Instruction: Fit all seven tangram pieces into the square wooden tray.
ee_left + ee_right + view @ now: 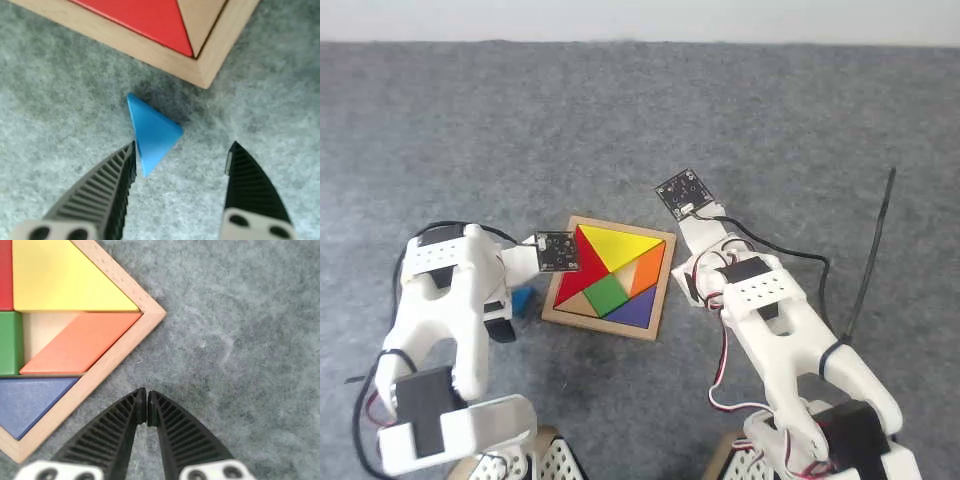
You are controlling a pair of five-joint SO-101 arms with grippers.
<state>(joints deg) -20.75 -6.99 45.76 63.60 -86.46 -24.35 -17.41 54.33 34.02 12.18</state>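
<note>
Spread jaws on left gripper [183, 146], straddling light-blue triangle [152, 134] flat on grey felt [770, 120], just off corner of wooden tray [600, 325]. Pressed-together jaws on right gripper [147, 392], over felt beside tray's right edge.

1. The tray [666, 290] lies on the desk [620, 120], between the two arms.
2. Tangram pieces [610, 295] lie inside the tray.
3. A loose triangle [522, 300] lies just left of the tray's front left corner.
4. The left gripper [183, 145] is beside that triangle.
5. The right gripper [147, 392] is just right of the tray's far right corner.
</note>
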